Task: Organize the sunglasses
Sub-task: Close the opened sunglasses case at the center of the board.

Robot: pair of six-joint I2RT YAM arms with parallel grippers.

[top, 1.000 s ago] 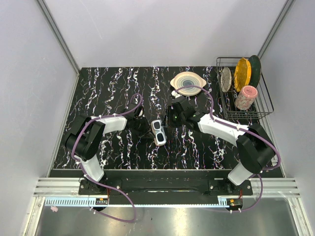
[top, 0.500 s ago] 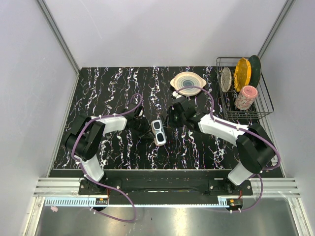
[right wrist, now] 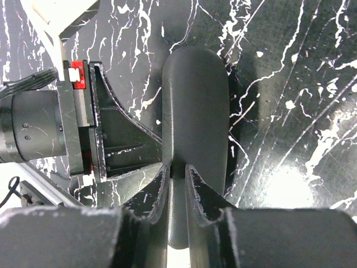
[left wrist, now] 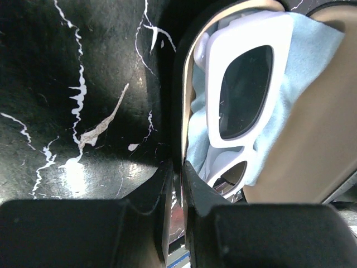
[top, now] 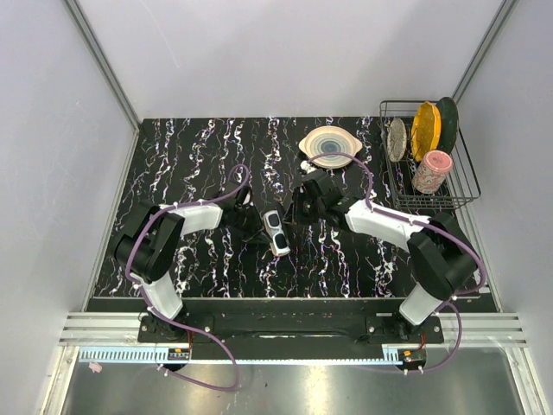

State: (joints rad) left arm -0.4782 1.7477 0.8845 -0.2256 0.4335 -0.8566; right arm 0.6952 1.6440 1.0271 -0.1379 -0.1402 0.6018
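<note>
The sunglasses (left wrist: 245, 95) lie lengthwise inside the black case (top: 275, 232) on the blue cloth (left wrist: 315, 53), mid worktop (top: 190, 156), with their long axis running away from the arm bases. They sit just right of the left tool (left wrist: 177, 173), which pinches the case's side wall, jaws nearly closed. The right tool (right wrist: 177, 170) pushes the lid (right wrist: 195, 106) from the far side. Compared with a second ago, the lid has swung further over and the right jaws have narrowed.
</note>
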